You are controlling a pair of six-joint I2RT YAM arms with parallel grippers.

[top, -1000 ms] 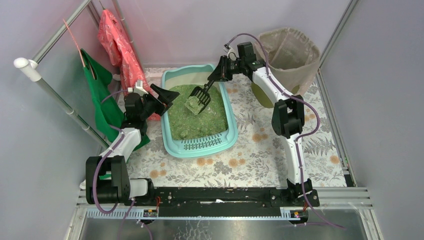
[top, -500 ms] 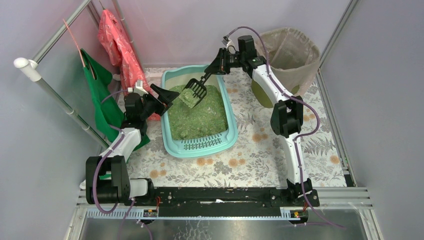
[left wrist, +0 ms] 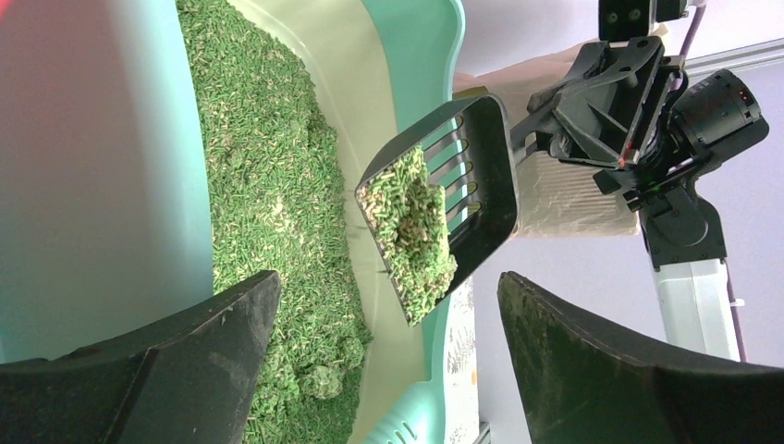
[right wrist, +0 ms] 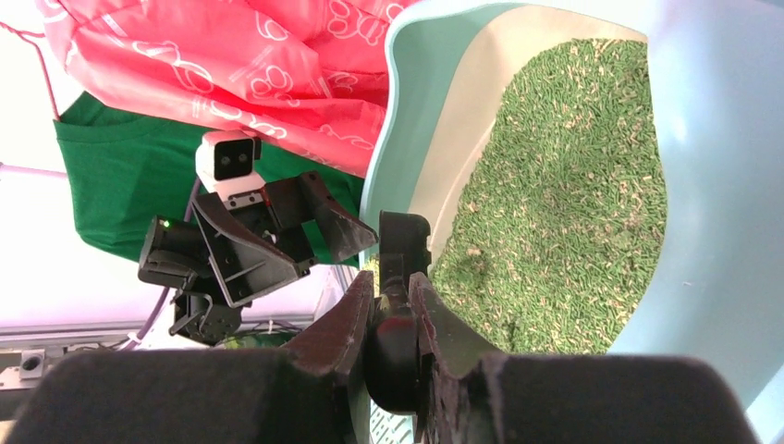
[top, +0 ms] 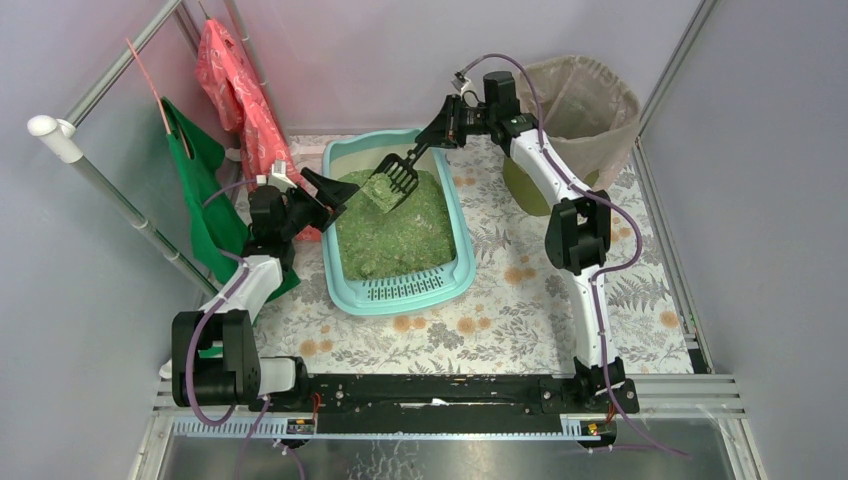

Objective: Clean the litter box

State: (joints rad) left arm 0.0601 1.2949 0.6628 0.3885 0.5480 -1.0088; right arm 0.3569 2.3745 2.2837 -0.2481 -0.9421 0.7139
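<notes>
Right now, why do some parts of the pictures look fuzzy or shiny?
Left wrist view: the close litter box rim and left end effector blur, the scoop is sharp. Right wrist view: white glare on the box wall. Top view: pink glow behind the red bag.

I'm checking every view and there are no words, brands or numbers I can read. The red bag (right wrist: 185,55) at the upper left of the right wrist view has white looping print, but I can't make out any letters.
</notes>
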